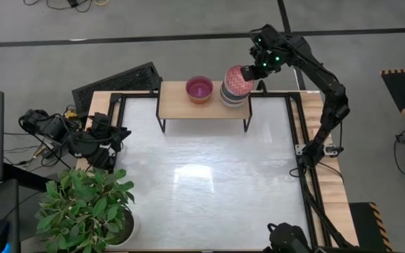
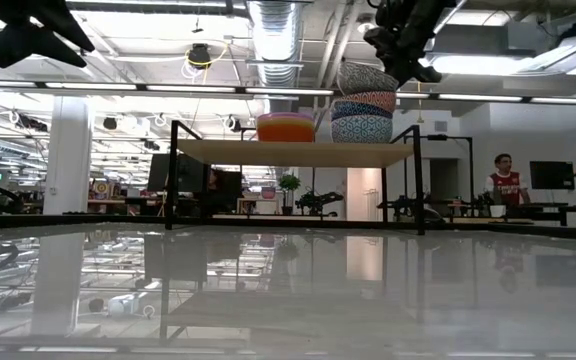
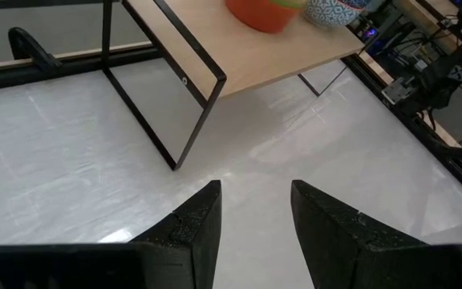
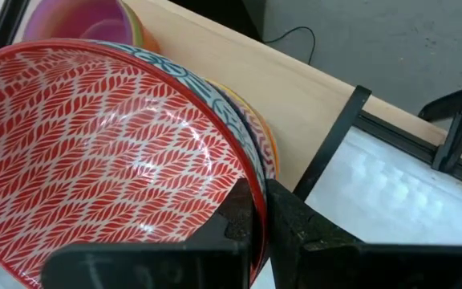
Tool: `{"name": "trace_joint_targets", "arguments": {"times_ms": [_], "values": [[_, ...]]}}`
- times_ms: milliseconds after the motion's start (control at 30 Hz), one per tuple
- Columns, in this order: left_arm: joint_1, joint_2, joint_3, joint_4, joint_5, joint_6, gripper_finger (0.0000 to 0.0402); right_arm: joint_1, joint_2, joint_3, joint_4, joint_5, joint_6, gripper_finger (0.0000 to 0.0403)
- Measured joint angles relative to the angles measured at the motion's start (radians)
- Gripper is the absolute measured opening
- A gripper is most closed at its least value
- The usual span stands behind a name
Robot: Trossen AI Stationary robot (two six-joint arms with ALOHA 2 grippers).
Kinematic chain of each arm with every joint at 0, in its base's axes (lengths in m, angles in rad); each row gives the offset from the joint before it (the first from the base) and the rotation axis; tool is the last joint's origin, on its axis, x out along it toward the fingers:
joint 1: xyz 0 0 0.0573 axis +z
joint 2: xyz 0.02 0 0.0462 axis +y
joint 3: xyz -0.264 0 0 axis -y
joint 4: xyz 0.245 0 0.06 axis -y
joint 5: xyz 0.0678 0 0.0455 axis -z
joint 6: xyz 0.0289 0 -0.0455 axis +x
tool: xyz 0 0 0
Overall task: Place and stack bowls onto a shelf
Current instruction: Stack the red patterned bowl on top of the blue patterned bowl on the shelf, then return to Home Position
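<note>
Red-patterned bowl [image 4: 103, 152], rim clamped in the right gripper [image 4: 259, 210], tops one stack of three bowls at 3 o'clock on the single shelf [image 1: 174, 104], one magenta bowl [image 1: 200, 88] at 9 o'clock of it; left gripper [image 3: 253, 217] apart, idle.

Right arm stretched far forward, right gripper [image 1: 253, 69] jaws apparently pinched shut, left gripper [image 3: 253, 210] jaws parted.
</note>
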Motion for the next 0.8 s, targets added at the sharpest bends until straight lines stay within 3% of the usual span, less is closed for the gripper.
{"name": "trace_joint_targets", "arguments": {"times_ms": [167,467,800], "values": [[0.0,0.0,0.0,0.0,0.0,0.0,0.0135,0.001,0.0,0.0,0.001,0.003,0.0,0.0039],[0.0,0.0,0.0,0.0,0.0,0.001,0.0135,0.001,-0.001,0.0,0.005,0.02,0.027,0.0116],[0.0,0.0,0.0,0.0,0.0,0.001,0.0135,0.001,-0.002,0.0,0.021,0.019,0.026,0.0117]]}}
